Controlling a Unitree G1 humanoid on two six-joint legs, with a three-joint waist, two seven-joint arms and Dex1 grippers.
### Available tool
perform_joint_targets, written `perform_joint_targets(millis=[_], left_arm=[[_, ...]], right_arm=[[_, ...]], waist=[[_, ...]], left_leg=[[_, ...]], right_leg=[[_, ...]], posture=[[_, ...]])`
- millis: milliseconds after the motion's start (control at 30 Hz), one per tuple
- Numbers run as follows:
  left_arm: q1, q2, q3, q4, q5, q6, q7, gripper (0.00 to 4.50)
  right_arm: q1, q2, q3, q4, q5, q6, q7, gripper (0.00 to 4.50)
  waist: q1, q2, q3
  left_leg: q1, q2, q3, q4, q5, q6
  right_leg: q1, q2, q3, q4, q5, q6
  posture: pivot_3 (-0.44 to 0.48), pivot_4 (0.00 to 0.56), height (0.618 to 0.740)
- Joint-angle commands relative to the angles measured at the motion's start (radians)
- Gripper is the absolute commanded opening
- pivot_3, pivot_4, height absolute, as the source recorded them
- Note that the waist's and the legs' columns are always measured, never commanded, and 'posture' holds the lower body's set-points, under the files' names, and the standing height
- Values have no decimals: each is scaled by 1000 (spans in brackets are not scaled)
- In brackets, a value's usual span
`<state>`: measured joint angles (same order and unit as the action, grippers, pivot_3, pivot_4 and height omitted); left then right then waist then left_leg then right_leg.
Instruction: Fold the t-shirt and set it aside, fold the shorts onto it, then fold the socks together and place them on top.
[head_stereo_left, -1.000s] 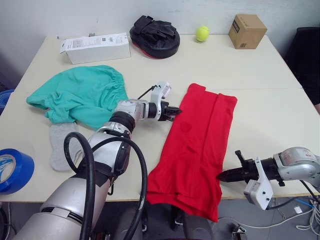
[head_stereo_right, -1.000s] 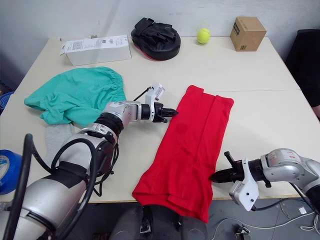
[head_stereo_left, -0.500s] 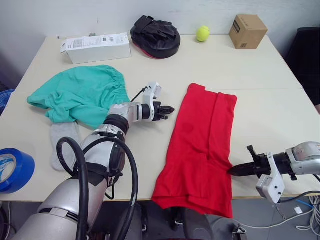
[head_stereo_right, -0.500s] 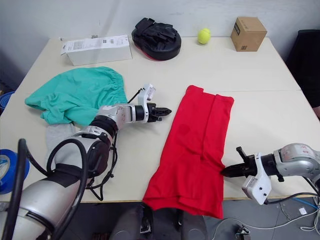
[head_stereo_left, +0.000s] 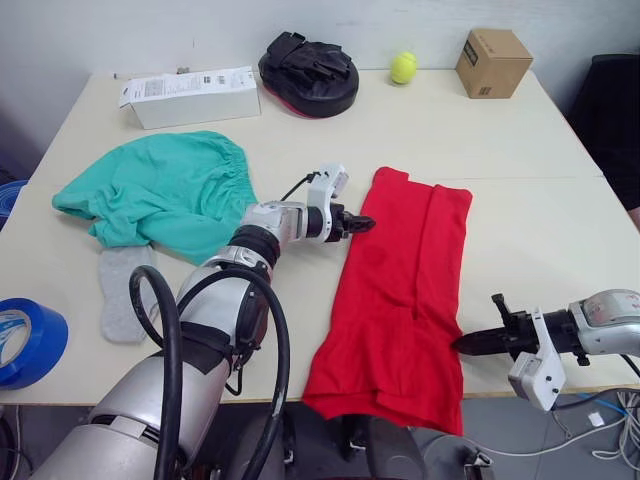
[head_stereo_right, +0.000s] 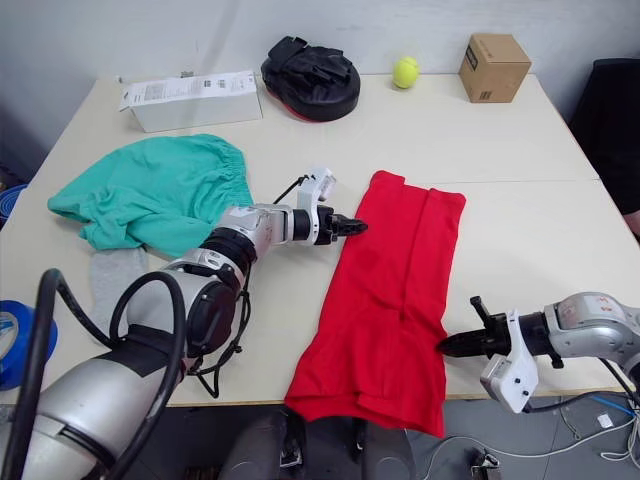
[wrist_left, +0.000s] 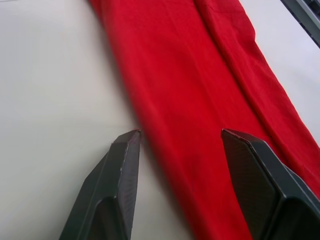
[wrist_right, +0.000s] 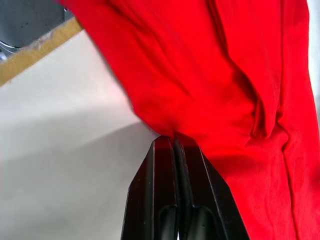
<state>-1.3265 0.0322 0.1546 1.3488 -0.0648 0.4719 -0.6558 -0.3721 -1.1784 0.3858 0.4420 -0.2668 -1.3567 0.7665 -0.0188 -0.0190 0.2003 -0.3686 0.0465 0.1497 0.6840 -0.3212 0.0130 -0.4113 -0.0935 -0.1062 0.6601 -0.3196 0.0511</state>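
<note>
The t-shirt is laid as a long, narrow red strip of soft cotton across the cream table, folded lengthwise with a raised pleat running down it, and its lower end is draped over the table's near edge. The left gripper is held with its two black, wedge-shaped fingers spread wide, one over the bare tabletop and the other over the shirt's left edge, so that the edge is straddled without being clamped. The right gripper is pressed closed, its fingers flat together, with a bunched pinch of the shirt's right edge caught at the tips, close to the table's near edge. The shorts, a rumpled teal heap with a gathered waistband, are spread to the left of the shirt, apart from it. A grey knit sock is partly tucked under the shorts' near side. Beyond the shirt, along the table's far edge, a white carton, a black padded mitt, a yellow-green ball and a small cardboard box are ranged.
</note>
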Motion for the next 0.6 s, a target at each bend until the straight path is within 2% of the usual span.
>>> perform_joint_targets(millis=[33,167,200,400,600], left_arm=[[-10,-19,-25,-2,30,16,-18,1442],[-7,-15,-24,-3,35,26,-22,224],[-5,-11,-23,-3,37,25,-21,63],[3,31,32,-6,1,23,16,63],[21,91,85,-12,-27,11,49,63]], right_arm=[[17,-25,4,-51,20,29,12,0],[27,-32,-1,-78,36,52,22,0],[28,-34,-1,-85,40,58,25,0],[20,-43,-2,-98,64,76,47,0],[-35,-53,14,-21,72,37,82,0]], waist=[[0,0,0],[1,0,0],[1,0,0],[-3,0,0],[-7,0,0]], left_leg=[[0,0,0,0,0,0],[0,0,0,0,0,0],[0,0,0,0,0,0],[0,0,0,0,0,0],[0,0,0,0,0,0]], right_leg=[[0,0,0,0,0,0],[0,0,0,0,0,0],[0,0,0,0,0,0],[0,0,0,0,0,0],[0,0,0,0,0,0]], posture=[[0,150,740],[0,150,740],[0,150,740],[0,150,740],[0,150,740]])
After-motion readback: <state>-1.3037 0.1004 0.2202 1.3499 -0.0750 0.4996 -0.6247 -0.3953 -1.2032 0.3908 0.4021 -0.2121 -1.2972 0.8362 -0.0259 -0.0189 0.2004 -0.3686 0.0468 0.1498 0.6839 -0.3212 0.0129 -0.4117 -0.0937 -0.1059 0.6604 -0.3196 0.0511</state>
